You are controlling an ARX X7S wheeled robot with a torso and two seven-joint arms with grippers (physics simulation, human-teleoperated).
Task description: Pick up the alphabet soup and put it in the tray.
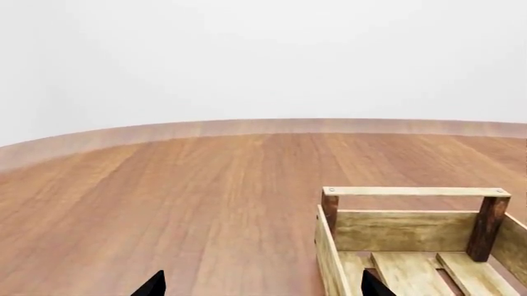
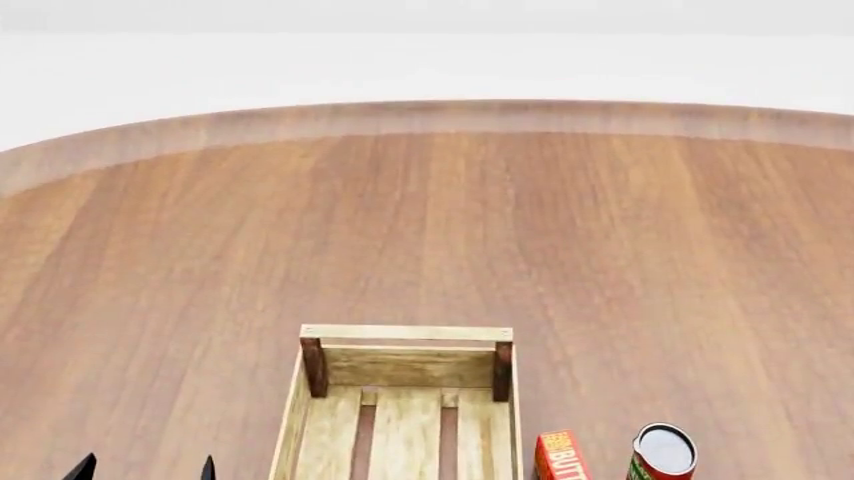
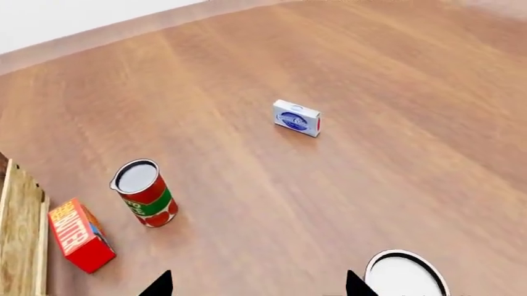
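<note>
The right gripper [image 3: 257,285] hangs spread and empty, fingertips wide enough to take the soup [image 3: 406,274], whose white top shows just beside one fingertip. The left gripper [image 1: 259,285], also spread, hovers at the tray [image 1: 395,246], which stands empty.

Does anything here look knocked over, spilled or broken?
Nothing stands out. The tomato can stands upright beside the red box, the small blue-and-white box sits apart on the table, and the tray looks whole and empty.
</note>
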